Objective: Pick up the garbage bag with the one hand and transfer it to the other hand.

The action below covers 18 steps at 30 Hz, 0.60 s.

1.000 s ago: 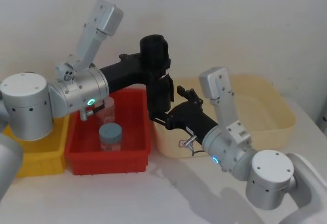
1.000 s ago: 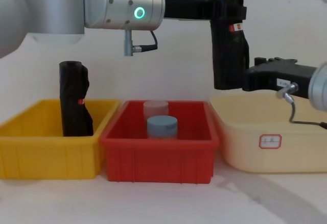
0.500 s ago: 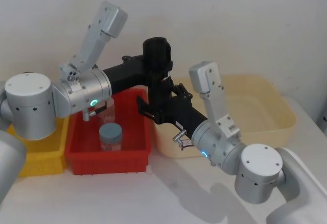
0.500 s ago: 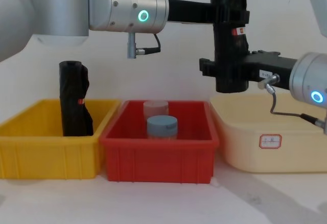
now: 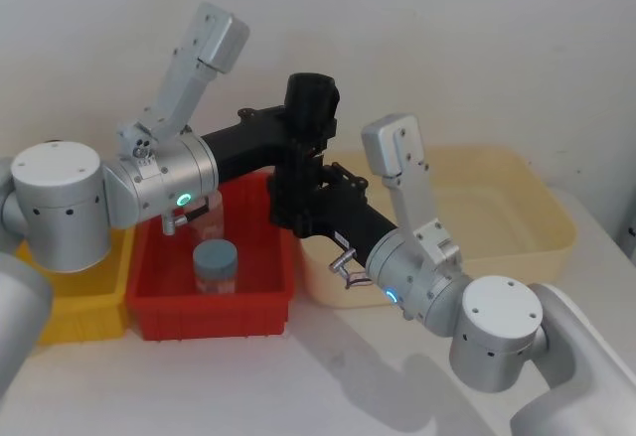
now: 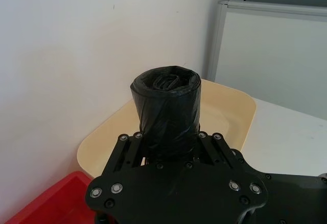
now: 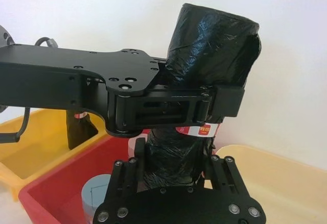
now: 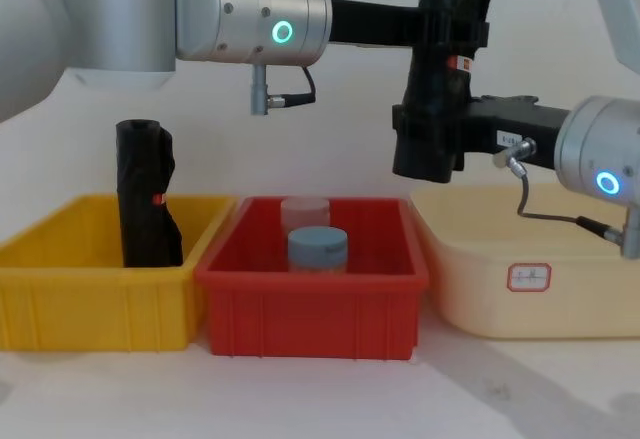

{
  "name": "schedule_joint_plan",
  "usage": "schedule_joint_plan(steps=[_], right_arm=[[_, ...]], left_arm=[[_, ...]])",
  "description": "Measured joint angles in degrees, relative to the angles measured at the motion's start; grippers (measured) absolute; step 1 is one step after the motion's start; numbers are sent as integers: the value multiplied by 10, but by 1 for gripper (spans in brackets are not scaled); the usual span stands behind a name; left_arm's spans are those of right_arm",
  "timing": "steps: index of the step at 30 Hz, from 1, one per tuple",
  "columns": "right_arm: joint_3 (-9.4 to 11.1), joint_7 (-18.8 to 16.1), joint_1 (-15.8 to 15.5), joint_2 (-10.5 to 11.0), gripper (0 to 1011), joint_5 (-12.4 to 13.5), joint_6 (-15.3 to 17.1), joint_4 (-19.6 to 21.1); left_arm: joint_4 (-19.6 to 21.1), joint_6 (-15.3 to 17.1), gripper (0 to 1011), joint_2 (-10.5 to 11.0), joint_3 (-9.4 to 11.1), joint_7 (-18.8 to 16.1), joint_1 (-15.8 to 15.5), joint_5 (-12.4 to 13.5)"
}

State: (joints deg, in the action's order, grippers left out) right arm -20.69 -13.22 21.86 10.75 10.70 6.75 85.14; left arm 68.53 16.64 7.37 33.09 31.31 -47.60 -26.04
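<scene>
The garbage bag [image 8: 452, 9], a thick black roll with a red-and-white label band [image 7: 196, 130], hangs in the air above the gap between the red bin and the cream tub, its lower end tilted to the left. My left gripper [image 8: 450, 54], on the green-ringed arm, is shut on its upper part, also seen around the garbage bag [image 6: 166, 106] in the left wrist view. My right gripper [image 8: 420, 137], on the blue-ringed arm, is closed around the lower part from the right. In the right wrist view its fingers [image 7: 132, 169] press both sides of the garbage bag [image 7: 214, 45].
A slimmer black roll [image 8: 145, 199] stands in the yellow bin [image 8: 100, 304] at the left. The red bin [image 8: 310, 304] holds a blue-lidded jar [image 8: 317, 247] and a clear cup [image 8: 304, 209]. A cream tub [image 8: 530, 304] sits at the right.
The right gripper came in from the right and closed around the bag's lower part. The bag now tilts, its lower end swung left. The left gripper keeps its hold.
</scene>
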Motion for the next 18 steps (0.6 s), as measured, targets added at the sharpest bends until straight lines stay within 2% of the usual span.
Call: schedule_joint_plan(steps=[7,9,16,18], right_arm=[[0,-1,1,-2,594,0,0,-1],[-1,-1,1,-2,594,0,0,-1],[1,-2,1,-4,592,-2,-3,-2],[1,-1,0,-4,592,-3,-4,-2]], left_arm=[[-1,-1,387,0,1,0,0,0],[-1,-1,416,-1,1,0,0,0],[-1,-1,634,-1,1,0,-1,0],[-1,-1,662,0,1,0,-1,0]])
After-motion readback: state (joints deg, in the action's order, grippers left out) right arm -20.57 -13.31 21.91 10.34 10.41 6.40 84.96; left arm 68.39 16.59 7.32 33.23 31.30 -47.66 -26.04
